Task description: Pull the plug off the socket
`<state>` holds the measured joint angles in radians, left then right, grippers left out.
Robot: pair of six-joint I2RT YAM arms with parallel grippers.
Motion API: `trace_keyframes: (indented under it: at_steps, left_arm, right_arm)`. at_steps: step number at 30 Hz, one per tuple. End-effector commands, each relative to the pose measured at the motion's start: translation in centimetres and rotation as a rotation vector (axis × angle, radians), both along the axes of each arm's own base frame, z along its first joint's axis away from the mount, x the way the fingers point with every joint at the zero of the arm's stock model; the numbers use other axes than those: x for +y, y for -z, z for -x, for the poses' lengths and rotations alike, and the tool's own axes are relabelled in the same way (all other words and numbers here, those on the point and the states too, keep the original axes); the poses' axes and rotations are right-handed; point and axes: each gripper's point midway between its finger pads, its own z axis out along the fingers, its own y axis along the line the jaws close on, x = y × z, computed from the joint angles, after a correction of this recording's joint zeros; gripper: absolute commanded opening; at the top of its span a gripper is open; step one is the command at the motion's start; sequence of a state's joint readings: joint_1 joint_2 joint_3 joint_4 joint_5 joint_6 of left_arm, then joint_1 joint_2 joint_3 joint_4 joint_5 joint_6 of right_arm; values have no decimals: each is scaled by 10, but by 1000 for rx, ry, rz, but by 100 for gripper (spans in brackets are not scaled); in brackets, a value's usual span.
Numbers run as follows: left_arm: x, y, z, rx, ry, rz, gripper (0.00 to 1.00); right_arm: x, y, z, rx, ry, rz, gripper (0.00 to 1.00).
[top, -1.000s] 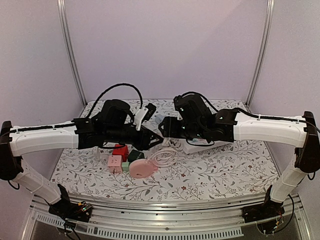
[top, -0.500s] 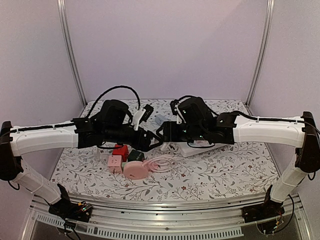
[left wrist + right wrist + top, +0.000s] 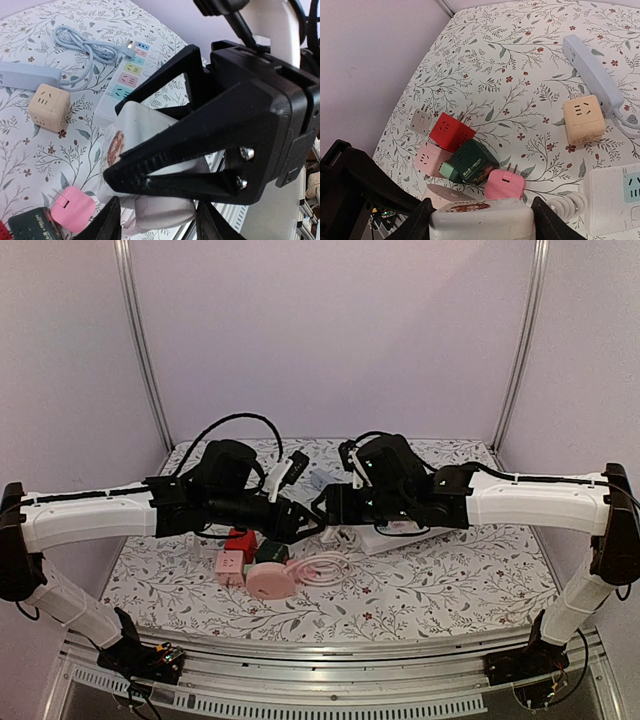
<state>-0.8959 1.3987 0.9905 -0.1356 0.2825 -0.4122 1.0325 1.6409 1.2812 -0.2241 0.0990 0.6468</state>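
My right gripper is shut on a white socket block with a red flower sticker, held above the table. In the left wrist view the same block sits between the right arm's black fingers. Just below it, a white plug sits between my left gripper's jaws, which close on its sides. The black finger hides the joint between plug and block. In the top view the left gripper and the right gripper meet at table centre. A white coiled cable runs to a pink round reel.
Below the grippers lie a red cube, a pink cube, a dark green cube, a pink adaptor and a grey cube. Farther back are a beige cube, a blue-grey strip and a white strip.
Both grippers have come lower and a little left, still together. The pink reel and its coiled cable have slid left on the table. Little has moved in the last half second.
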Motion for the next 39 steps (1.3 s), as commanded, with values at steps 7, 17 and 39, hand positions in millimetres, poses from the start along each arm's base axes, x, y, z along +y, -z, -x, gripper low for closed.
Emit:
trace_keyframes:
  at_steps: [7,17,39]
  left_arm:
    - [0,14,0,-48,2,-88,51]
    - [-2,22,-8,-109,-39,-196,56]
    - [-10,15,-15,-133,-52,-177,31]
  right_arm:
    - [7,-40,-8,-10,-12,-161,31]
    - [9,-35,-12,22,2,-168,31]
    - [23,-31,3,42,-125,-170,30]
